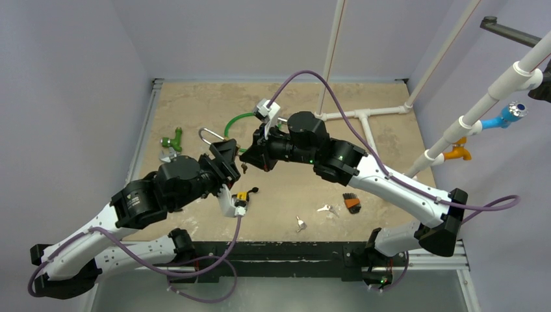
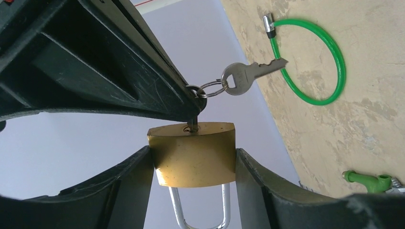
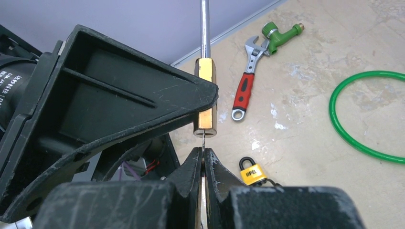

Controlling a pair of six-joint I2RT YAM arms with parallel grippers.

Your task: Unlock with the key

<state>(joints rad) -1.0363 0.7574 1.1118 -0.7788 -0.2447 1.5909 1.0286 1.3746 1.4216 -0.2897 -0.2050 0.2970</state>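
Observation:
My left gripper (image 2: 193,164) is shut on the sides of a brass padlock (image 2: 193,155) with a steel shackle (image 1: 209,136), and holds it above the table. The lock shows edge-on in the right wrist view (image 3: 205,102). My right gripper (image 3: 203,155) is shut on a key (image 3: 203,140) whose blade sits in the keyhole (image 2: 193,126) on the lock's bottom face. A second key (image 2: 248,74) hangs free on the ring. The two grippers meet at the table's middle, left (image 1: 224,162) and right (image 1: 252,158). The shackle looks closed.
A green cable loop (image 1: 235,121) lies behind the grippers. A small yellow padlock (image 3: 252,172) lies under them, also in the top view (image 1: 242,195). A red-handled wrench (image 3: 243,90) and green tap fitting (image 1: 172,138) lie left. Loose keys (image 1: 300,223) lie near front. White pipes (image 1: 364,117) stand right.

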